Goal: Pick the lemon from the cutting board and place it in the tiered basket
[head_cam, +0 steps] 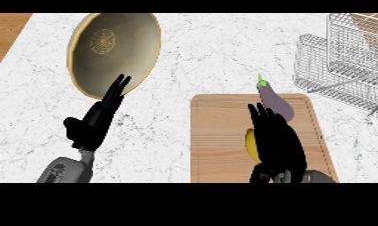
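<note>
Head view: your right hand (pixel 277 145) covers the lemon (pixel 252 146) (fingers straight, nothing gripped); eggplant (pixel 276 101) just beyond; left hand (pixel 94 122) open, idle.

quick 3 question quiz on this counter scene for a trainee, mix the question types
1. True or false: the eggplant lies in the wire tiered basket.
2. Which hand is over the lemon? A) left hand B) right hand
3. Fill in: the lemon lies on the wooden ____.

Key: 1 false, it is on the board. 2 B; the left hand rests open by the round plate. 3 cutting board.
</note>
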You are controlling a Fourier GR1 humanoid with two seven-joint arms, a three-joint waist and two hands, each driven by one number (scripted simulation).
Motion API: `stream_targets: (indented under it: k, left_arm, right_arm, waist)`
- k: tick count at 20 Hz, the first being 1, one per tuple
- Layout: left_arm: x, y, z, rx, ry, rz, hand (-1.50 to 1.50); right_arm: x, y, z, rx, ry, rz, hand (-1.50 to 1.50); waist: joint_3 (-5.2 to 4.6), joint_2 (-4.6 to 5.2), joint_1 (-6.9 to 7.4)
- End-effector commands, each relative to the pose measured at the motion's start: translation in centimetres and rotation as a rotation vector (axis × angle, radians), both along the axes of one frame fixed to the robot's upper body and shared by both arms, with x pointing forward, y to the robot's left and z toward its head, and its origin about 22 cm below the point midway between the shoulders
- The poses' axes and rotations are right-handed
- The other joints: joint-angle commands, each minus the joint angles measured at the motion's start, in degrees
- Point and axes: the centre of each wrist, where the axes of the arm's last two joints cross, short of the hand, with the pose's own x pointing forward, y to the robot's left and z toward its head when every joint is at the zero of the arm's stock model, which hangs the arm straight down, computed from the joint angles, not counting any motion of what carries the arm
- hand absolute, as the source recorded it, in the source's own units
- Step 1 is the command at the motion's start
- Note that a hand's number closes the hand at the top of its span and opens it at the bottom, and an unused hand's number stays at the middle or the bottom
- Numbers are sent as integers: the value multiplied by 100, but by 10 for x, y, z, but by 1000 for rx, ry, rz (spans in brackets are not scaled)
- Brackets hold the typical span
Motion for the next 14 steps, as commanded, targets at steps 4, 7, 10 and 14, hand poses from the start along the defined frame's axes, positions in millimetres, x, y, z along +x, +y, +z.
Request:
stream_targets:
  k: [4,7,10,14]
  left_arm:
    - [-7,6,4,4,0,3,0]
    - [5,1,7,-13,4,24,0]
    - [3,6,-21,-10,15,2,0]
    - [-12,0,-19,-18,6,1,0]
  right_arm:
    - [-8,-5,-10,-89,77,-130,-150]
    - [-4,-19,-16,-54,59,-122,-150]
    - [0,-17,-33,-56,80,-105,-150]
    - [4,4,-32,8,26,-83,150]
  waist:
    - [4,-7,22]
    - [5,1,5]
    - [2,13,-7]
    - [5,4,32]
